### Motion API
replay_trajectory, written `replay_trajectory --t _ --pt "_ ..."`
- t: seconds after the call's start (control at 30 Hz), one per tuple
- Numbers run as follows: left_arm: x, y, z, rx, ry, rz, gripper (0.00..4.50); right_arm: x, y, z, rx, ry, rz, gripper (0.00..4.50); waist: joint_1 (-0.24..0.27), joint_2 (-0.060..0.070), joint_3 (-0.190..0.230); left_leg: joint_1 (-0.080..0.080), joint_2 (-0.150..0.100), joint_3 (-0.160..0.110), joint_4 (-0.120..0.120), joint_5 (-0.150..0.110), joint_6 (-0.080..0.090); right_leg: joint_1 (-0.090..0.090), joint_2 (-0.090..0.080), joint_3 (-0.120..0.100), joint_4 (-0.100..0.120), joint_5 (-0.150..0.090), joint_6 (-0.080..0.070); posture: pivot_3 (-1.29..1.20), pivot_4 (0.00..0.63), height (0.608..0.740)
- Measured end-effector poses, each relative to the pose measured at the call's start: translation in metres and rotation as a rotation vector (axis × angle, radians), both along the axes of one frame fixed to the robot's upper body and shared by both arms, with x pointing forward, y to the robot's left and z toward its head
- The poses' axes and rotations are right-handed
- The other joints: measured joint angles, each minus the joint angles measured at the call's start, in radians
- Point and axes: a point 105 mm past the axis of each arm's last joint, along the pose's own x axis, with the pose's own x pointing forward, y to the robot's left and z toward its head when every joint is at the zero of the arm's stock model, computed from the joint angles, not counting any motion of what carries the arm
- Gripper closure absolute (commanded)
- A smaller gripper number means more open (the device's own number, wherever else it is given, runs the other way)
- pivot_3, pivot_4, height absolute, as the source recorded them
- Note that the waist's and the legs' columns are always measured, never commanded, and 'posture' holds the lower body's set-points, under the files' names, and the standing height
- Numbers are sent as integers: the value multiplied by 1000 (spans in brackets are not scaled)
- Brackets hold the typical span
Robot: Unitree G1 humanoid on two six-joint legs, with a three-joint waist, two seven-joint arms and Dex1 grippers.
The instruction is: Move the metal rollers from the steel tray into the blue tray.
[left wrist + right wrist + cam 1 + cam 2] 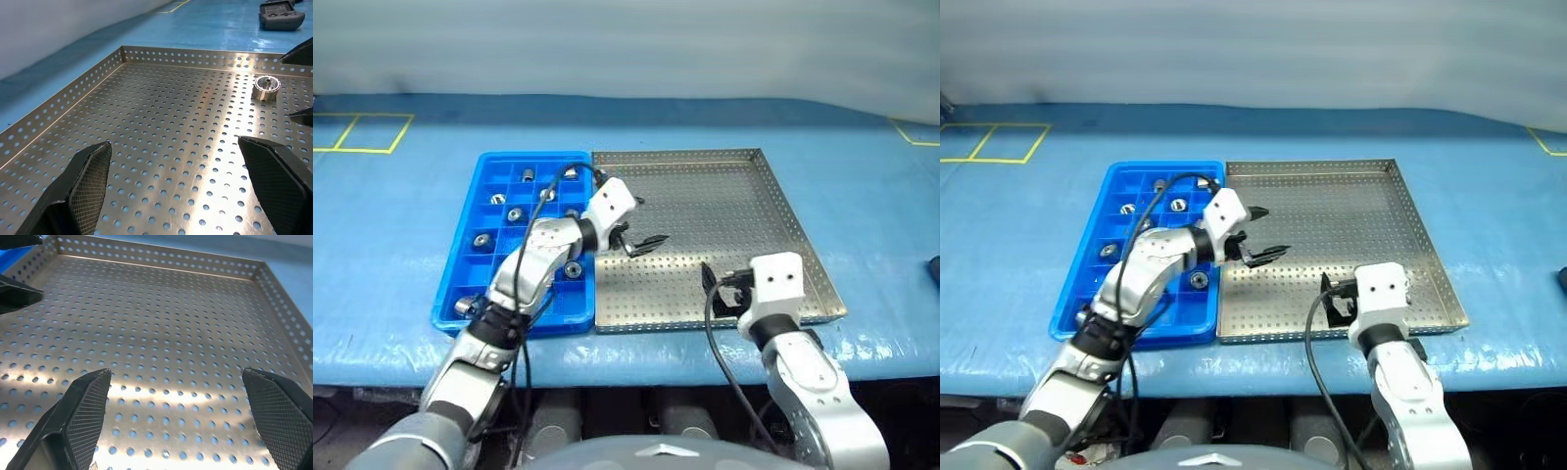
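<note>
While both arms reach forward, the steel tray [773, 211] lies under their grippers. The left gripper [644, 224] stretches from over the blue tray [460, 269], which touches the steel tray's left rim, and hovers just inside that rim, fingers spread wide and empty. The right gripper [718, 287] hangs low over the steel tray's near edge, fingers released, grasping nothing. Several metal rollers [515, 214] sit in the blue tray's compartments; one roller [266, 88] rests inside the steel tray.
</note>
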Motion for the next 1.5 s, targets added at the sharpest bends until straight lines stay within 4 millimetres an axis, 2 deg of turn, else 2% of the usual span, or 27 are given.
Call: replay_trajectory --t 0.1,0.3,0.57,0.73,0.9,1.23,1.33,1.4,1.5 --pt "4 -27 -7 -21 26 -47 28 -14 -12 -2 -5 12 -85 0 -28 0 0 0 0 0 0 0 0 0 0 1 0 0 1 -255 150 740" --pt "3 -65 -29 9 46 -115 28 -33 -29 -9 -6 13 -217 0 -87 0 0 0 0 0 0 0 0 -1 0 2 0 0 1 -330 150 740" --pt "-3 -89 -55 48 67 -150 28 -40 -37 -4 -40 -31 -285 0 -172 0 0 1 1 0 -1 0 1 -1 -1 2 0 0 1 -356 150 740" --pt "-2 -85 -71 91 87 -125 28 -39 -35 -3 -34 -44 -278 0 -217 0 0 1 2 0 -2 0 1 -1 -1 2 0 0 2 -346 150 740" --pt "-2 -86 -71 94 73 -128 28 -37 -34 0 -32 -57 -273 0 -233 0 0 1 3 0 -2 0 1 0 -2 2 0 0 2 -346 150 740" --pt "-2 -85 -70 93 78 -142 28 -34 -32 0 -33 -55 -258 0 -235 0 0 2 3 0 -3 0 1 0 -2 3 0 0 3 -313 150 740" --pt "-7 -88 -65 76 78 -189 28 -33 -32 -1 -33 -46 -257 0 -231 0 0 1 3 0 -3 0 1 -1 -3 3 0 0 3 -309 150 740" --pt "-8 -90 -55 23 80 -213 28 -31 -32 1 -32 -52 -254 0 -229 0 0 1 3 0 -3 0 1 -1 -3 3 0 0 3 -303 150 740" --pt "1 -86 -39 -62 70 -177 28 -31 -31 0 -31 -46 -250 0 -228 0 0 2 3 0 -3 0 1 0 -3 3 0 0 3 -295 150 740"
